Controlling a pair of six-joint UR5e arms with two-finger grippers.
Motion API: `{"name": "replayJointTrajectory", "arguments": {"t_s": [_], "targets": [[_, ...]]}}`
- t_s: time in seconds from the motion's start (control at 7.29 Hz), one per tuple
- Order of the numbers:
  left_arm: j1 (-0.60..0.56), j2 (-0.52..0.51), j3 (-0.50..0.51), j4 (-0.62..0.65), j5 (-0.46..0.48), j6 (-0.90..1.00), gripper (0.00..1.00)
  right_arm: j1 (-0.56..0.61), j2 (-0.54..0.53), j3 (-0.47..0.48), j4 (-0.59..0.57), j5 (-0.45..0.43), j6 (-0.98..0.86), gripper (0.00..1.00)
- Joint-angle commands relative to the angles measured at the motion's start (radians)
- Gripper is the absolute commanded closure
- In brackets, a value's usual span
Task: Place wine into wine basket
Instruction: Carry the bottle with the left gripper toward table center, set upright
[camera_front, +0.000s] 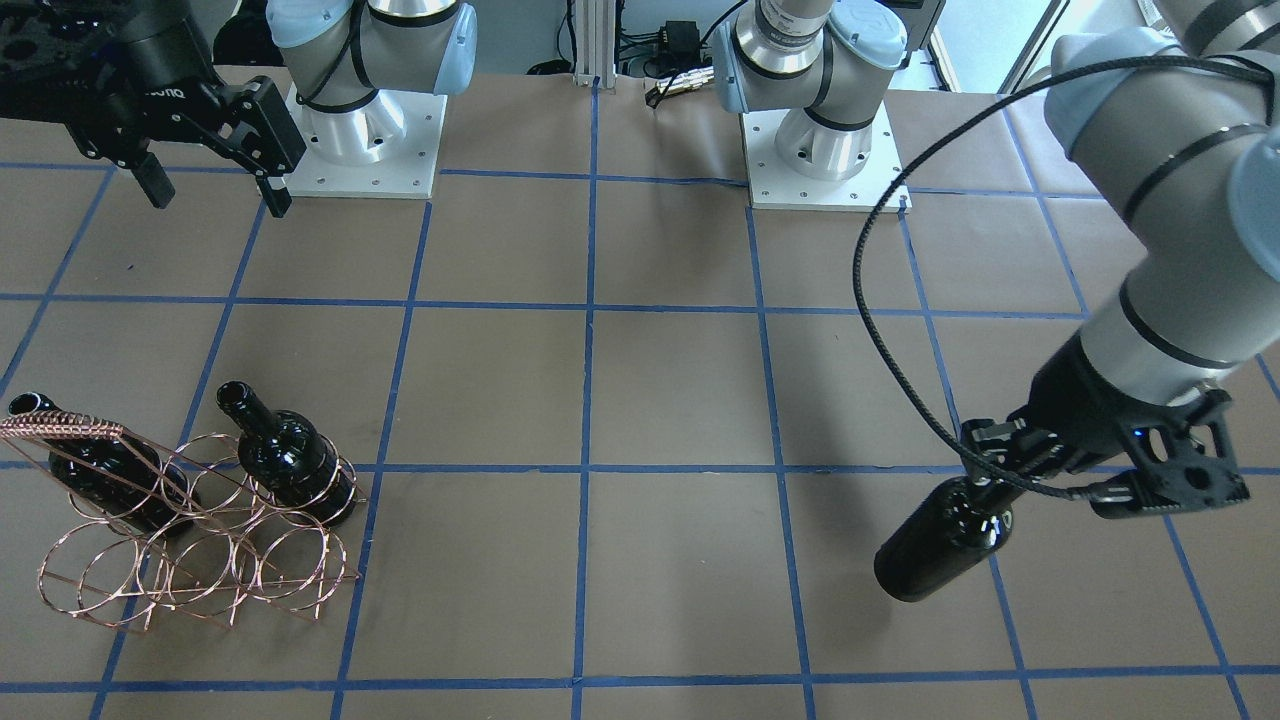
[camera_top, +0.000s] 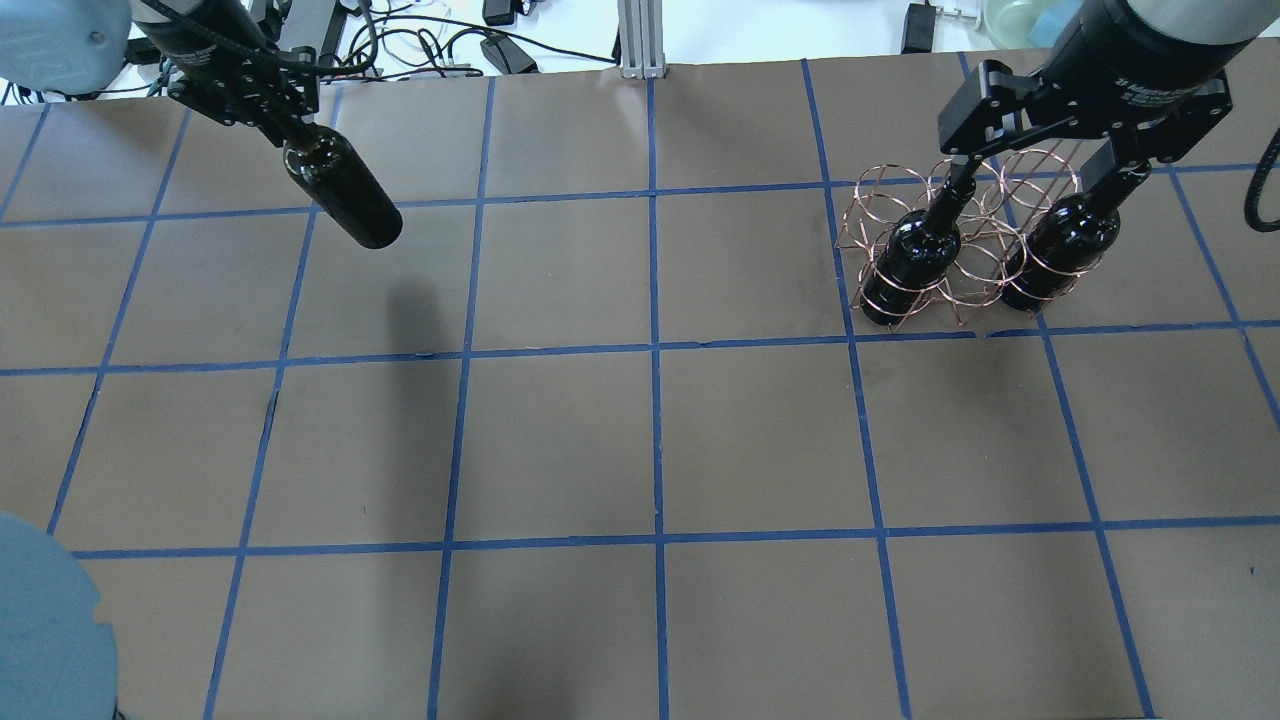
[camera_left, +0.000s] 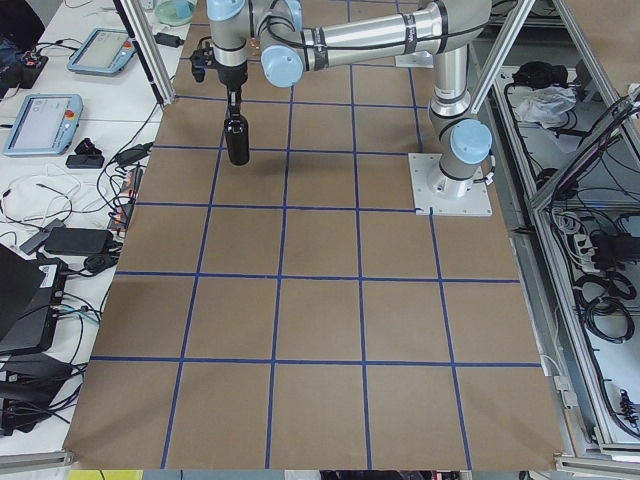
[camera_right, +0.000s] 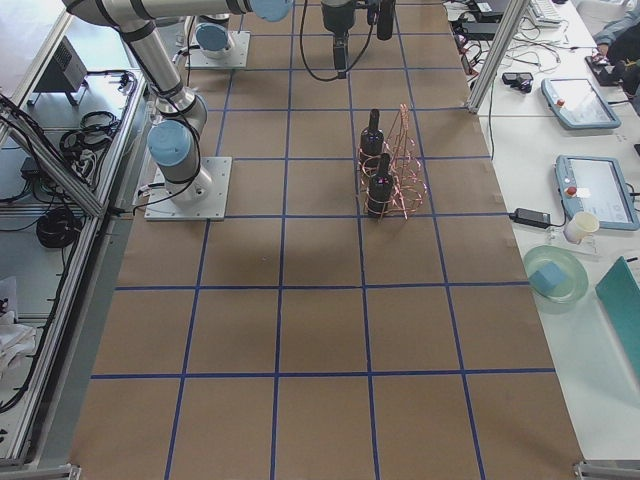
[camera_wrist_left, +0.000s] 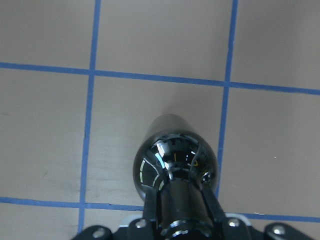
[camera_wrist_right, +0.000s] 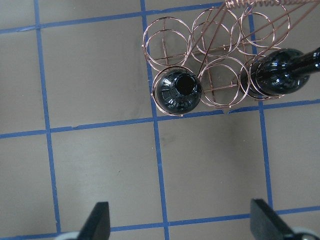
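Left tool clamps the wine by its neck, hanging above tabletop well apart from the wine basket, right tool spread wide over it; best carry across plumb, lower base-first into free ring between seated bottles.

**Table: brown paper, blue grid**

Tabletop is covered w/ brown paper and split into squares by blue tape lines. Copper wire wine basket stands on it, robot's right side, toward operators' edge. 2 black bottles sit tilted in its end rings. At robot's edge: right arm's white base plate and left arm's base plate.
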Motion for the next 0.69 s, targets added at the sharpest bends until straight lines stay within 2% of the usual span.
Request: {"name": "replayJointTrajectory", "arguments": {"t_s": [0.0,0.55], "targets": [[-0.128,0.069,-0.099,0.017,-0.003,-0.168,1.00,0.000,0.000,0.001,0.000,-0.002,0.000,0.00],[-0.363,0.115,-0.219,0.016,-0.011,-0.342,1.00,0.000,0.002,0.001,0.003,-0.005,0.000,0.00]]}}
